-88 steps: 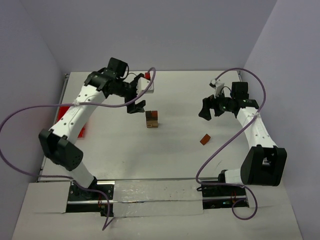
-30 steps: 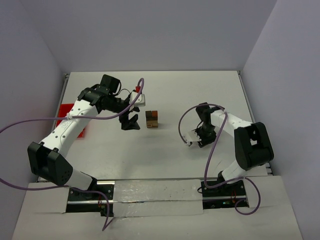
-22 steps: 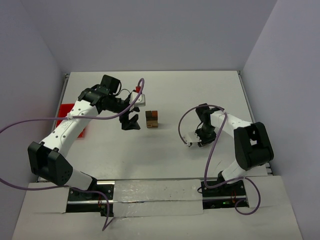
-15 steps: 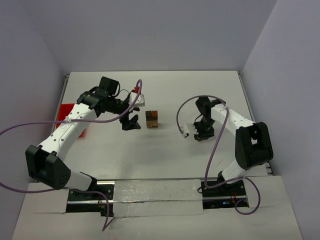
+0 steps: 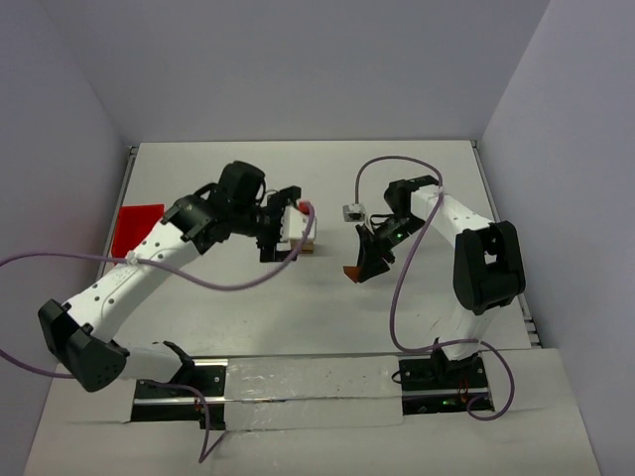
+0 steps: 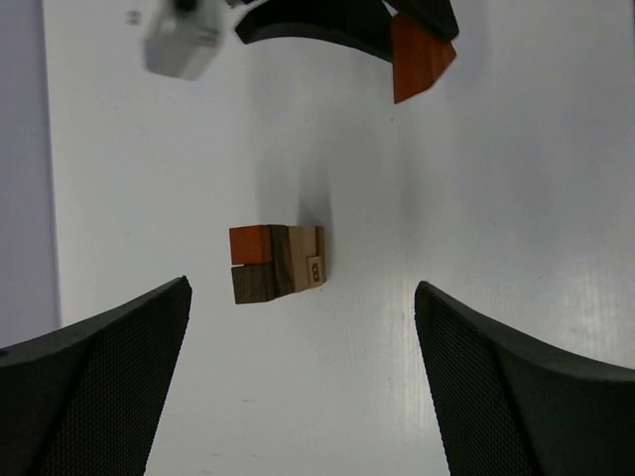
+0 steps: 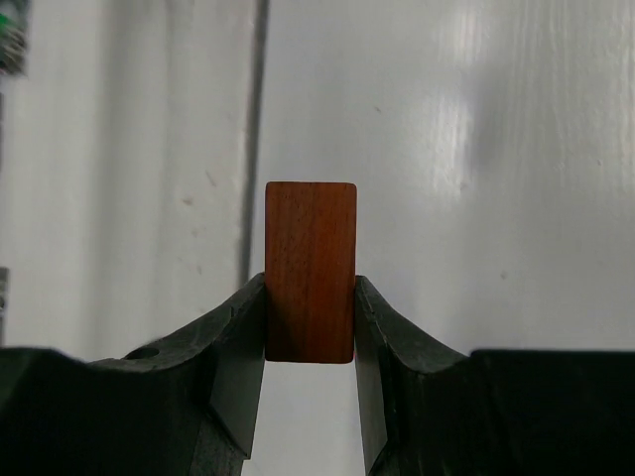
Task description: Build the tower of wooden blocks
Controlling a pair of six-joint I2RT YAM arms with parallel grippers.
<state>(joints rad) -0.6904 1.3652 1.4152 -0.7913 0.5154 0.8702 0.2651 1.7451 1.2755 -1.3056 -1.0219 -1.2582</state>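
The wood block tower is a low cluster of tan, dark brown and orange-red blocks on the white table. In the top view only its edge shows behind my left wrist. My left gripper hovers above it, open, with its fingers wide on either side and nothing between them. My right gripper is shut on a reddish-brown block, held on its narrow sides and clear of the table. That block hangs just right of the tower and also shows in the left wrist view.
A red plastic bin lies at the table's left edge. Purple cables loop off both arms over the table. The right wrist's white camera box sticks out above the held block. Grey walls close in the back and sides.
My right gripper shut on the reddish-brown block, lifted it and carried it left toward the tower. My left arm swung right, over the tower, still open.
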